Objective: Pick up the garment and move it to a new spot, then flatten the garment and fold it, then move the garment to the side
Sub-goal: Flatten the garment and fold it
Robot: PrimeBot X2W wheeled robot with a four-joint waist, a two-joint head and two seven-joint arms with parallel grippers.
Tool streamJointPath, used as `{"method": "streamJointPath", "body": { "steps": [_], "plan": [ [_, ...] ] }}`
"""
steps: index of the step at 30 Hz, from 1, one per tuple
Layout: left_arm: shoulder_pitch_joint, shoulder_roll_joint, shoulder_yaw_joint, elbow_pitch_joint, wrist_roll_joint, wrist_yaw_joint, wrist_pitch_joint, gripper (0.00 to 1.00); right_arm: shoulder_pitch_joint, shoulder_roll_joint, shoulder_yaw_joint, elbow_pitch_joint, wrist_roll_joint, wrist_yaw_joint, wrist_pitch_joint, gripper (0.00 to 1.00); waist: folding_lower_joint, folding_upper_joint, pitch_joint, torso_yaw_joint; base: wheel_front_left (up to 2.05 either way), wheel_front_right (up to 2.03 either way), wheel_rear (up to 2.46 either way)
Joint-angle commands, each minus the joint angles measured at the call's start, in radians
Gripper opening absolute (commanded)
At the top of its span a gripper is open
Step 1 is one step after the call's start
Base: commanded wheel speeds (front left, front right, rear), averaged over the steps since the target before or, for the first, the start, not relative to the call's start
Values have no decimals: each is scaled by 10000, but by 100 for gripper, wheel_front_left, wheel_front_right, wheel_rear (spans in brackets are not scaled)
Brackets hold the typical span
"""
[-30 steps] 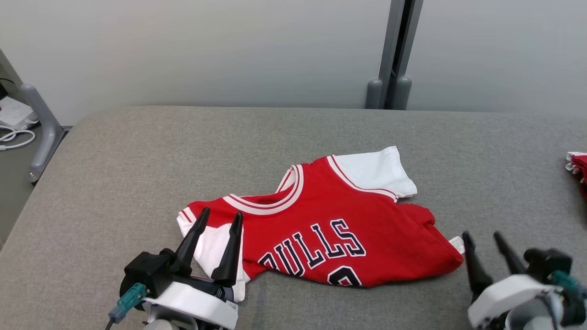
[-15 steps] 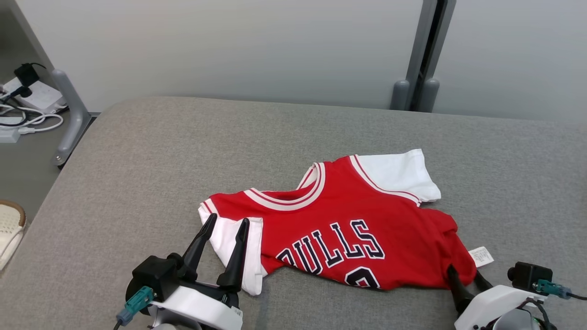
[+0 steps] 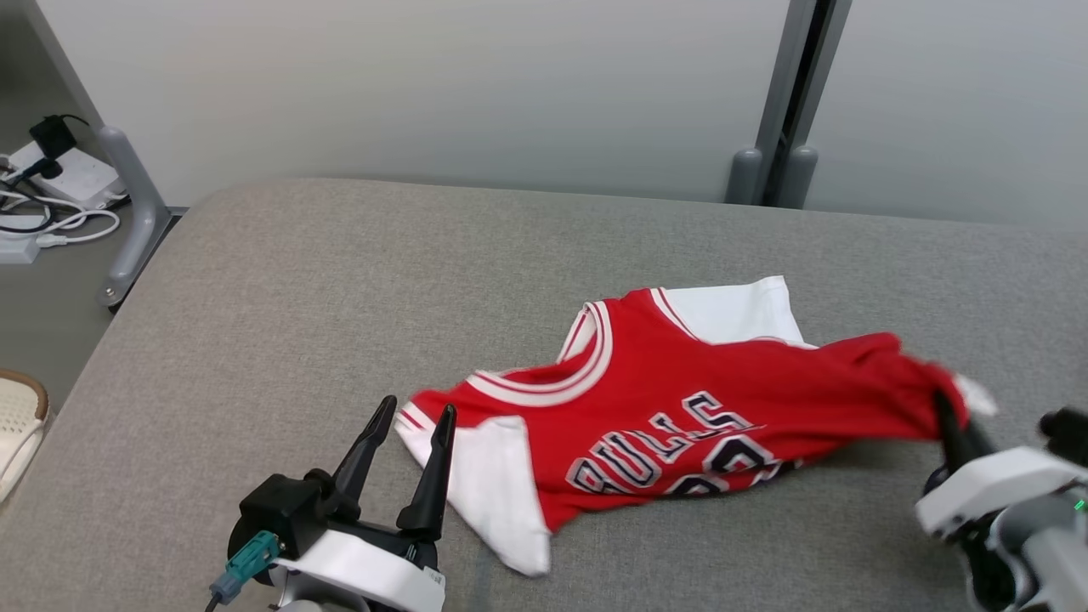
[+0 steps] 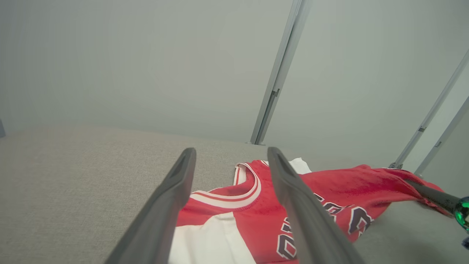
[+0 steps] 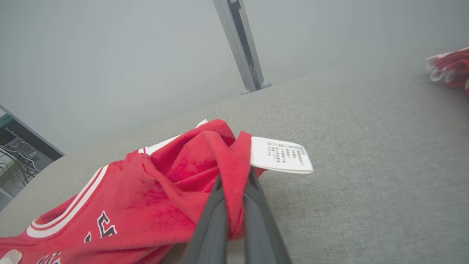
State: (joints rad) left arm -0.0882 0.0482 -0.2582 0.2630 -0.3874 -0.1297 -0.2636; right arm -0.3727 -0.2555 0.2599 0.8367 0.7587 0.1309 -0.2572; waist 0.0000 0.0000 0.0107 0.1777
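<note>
— What was unreadable?
— The print on the label (image 5: pixel 281 154) was too small, and the lettering (image 3: pixel 671 438) on the garment (image 3: pixel 680 374) was smeared in the head view.
— Anything cropped?
— 1 red bundle (image 5: pixel 449 66) was cut off by the right wrist view's edge.

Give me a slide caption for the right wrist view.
Right gripper shut on the red jersey at its edge, beside the white care label, over the grey surface.

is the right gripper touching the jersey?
Touching. In the right wrist view the right gripper is shut on a fold of the red jersey, beside its white label.
</note>
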Motion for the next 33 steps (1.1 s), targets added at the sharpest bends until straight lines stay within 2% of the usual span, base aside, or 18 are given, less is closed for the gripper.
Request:
{"method": "streamJointPath", "body": {
  "steps": [1,7,9,12,18,19,20,21,22,28,33],
  "plan": [
    [49,47,51,-12,0,-9,-5,100,-204,-246,-363,-282,-316,-2,-107,0,0,0,-43,-76,0,0,0],
    [91,47,1,-29,-91,-9,-3,100,-476,-622,-2218,-1211,-2389,-2,-87,0,0,0,-139,-228,0,0,0],
    [95,47,-17,-20,-94,-9,-5,100,-501,-516,-2947,-1273,-3165,-3,-85,0,0,0,-169,-239,0,0,0],
    [112,48,-41,-10,-138,-9,-5,100,-593,-245,-3723,-912,-4254,-2,-39,0,0,0,-208,-217,0,0,0],
    [122,47,-94,11,-204,-9,-5,100,-610,349,-4825,101,-6089,-2,883,0,0,0,-285,-100,0,0,0],
    [117,48,-98,13,-217,-9,-5,100,-596,469,-4932,239,-6265,-2,958,14,0,0,-292,-80,0,0,0],
    [113,48,-98,12,-229,-9,-5,100,-595,581,-5005,359,-6376,-2,1007,38,0,0,-297,-68,0,0,0],
    [108,48,-97,13,-237,-9,-5,100,-597,662,-5095,501,-6474,-2,990,90,0,0,-299,-62,0,0,0],
    [103,45,-85,12,-239,-9,-5,100,-609,717,-5225,676,-6548,-3,1030,100,0,0,-299,-60,0,0,0],
    [72,47,-89,7,-212,-9,-5,100,-838,831,-5154,1380,-7238,-3,803,100,0,0,-291,-69,0,0,0],
    [101,48,10,-76,-203,-9,-5,100,-1044,1219,-4556,1292,-6962,-3,201,100,0,0,-280,-229,0,0,0]
  ]
}}
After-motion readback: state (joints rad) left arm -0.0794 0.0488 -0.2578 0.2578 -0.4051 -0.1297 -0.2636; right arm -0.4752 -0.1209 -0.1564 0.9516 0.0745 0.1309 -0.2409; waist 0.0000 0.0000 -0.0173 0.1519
